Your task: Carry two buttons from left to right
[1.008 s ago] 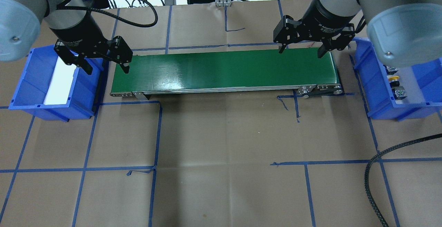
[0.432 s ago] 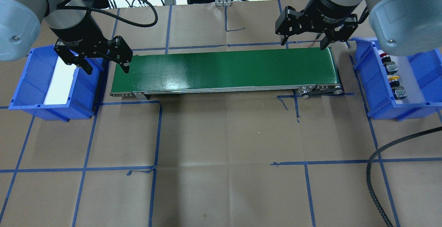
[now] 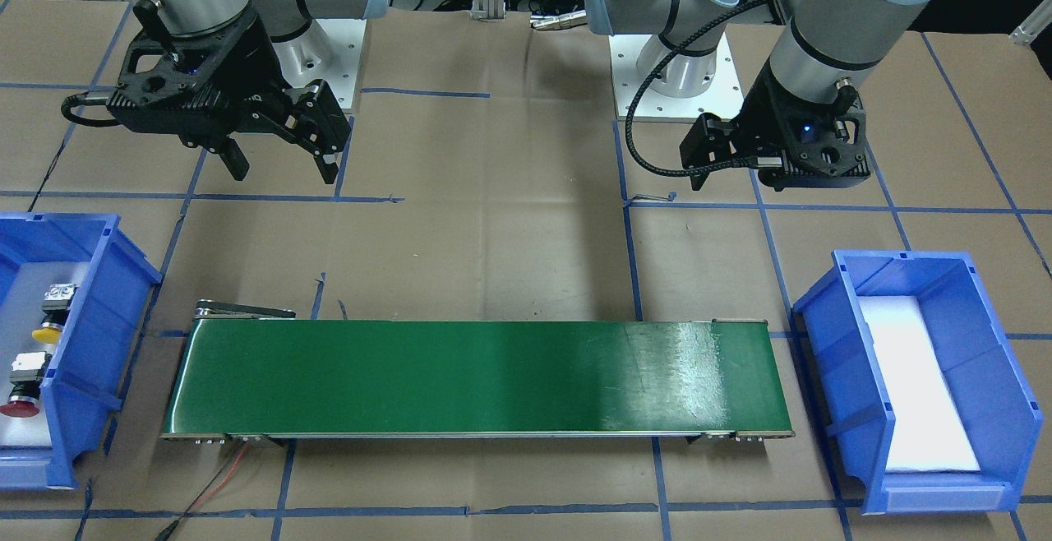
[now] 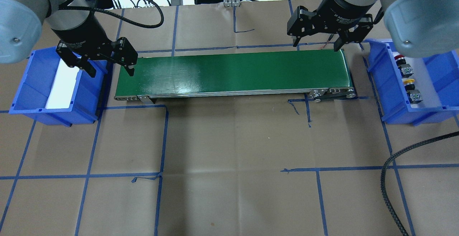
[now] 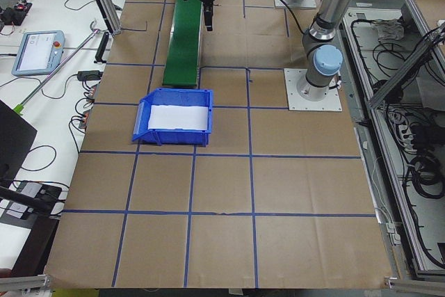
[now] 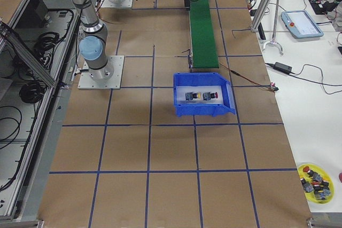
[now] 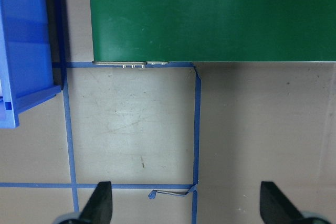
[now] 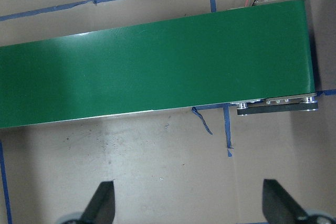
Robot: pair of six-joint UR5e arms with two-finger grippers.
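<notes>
**Two buttons (image 3: 33,349) in the right bin, both grippers empty**

Both lie on the white pad (image 4: 419,76) inside the right bin (image 4: 386,85), which stands just beyond the right end of the green conveyor belt (image 4: 233,72). The yellow button (image 4: 408,82) sits nearer the robot and the red button (image 4: 398,58) farther from it. They are in a row and seem to lie on their sides, though they are too small to be sure.

The right gripper (image 4: 316,46) hangs in the air over the belt's right end, its two fingers spread wide with nothing between them. The left gripper (image 4: 111,71) hangs, in the overhead view, between the belt's left end and the left bin (image 4: 86,98). Its fingers are likewise wide apart and hold nothing. The left bin holds only a white pad of its own.
</notes>
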